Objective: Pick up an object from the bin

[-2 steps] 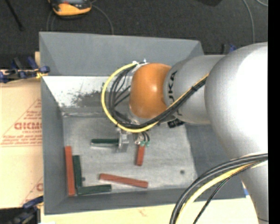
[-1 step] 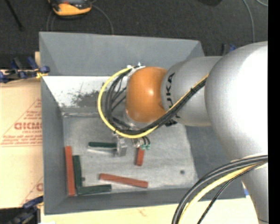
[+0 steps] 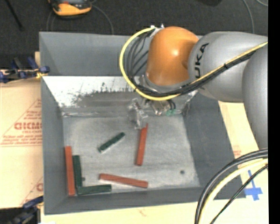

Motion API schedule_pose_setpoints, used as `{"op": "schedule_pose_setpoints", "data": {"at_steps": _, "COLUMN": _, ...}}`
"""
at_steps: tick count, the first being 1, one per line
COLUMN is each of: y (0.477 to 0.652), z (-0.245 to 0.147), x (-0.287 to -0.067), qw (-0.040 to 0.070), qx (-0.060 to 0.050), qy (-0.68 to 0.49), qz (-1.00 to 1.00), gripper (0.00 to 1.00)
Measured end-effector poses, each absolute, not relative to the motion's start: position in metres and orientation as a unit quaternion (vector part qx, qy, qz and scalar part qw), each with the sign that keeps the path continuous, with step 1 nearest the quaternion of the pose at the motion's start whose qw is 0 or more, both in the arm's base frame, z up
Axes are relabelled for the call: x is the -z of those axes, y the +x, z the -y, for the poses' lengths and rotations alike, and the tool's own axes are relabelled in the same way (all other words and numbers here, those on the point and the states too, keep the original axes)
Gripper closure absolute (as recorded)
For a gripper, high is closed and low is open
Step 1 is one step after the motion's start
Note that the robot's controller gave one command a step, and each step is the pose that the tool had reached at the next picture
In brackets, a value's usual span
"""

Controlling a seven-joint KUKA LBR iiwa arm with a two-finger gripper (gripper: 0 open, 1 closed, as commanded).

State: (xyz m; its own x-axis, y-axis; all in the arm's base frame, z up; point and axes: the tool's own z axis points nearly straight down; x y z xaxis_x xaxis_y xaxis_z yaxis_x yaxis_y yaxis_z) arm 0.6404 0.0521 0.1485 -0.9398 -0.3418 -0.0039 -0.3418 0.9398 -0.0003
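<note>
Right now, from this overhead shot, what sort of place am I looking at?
Most likely a robotics lab or test cell. A grey robot arm reaches over a grey metal bin holding a few red and green sticks, and orange handheld devices lie on the dark surface behind it.

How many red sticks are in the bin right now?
3: left-wall stick, front stick, middle stick just below the end effector. Others may be hidden.

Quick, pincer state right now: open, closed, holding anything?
Pincer: cannot be told. It sits at the top end of the middle red stick.
</note>
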Motion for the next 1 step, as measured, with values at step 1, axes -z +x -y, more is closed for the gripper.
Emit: {"op": "schedule_pose_setpoints", "data": {"at_steps": 1, "y": 0.6404, "z": -0.0527, "x": -0.1485, "qw": 0.002, "qx": -0.001, "qy": -0.173, "qz": -0.985, "gripper": 0.0}}
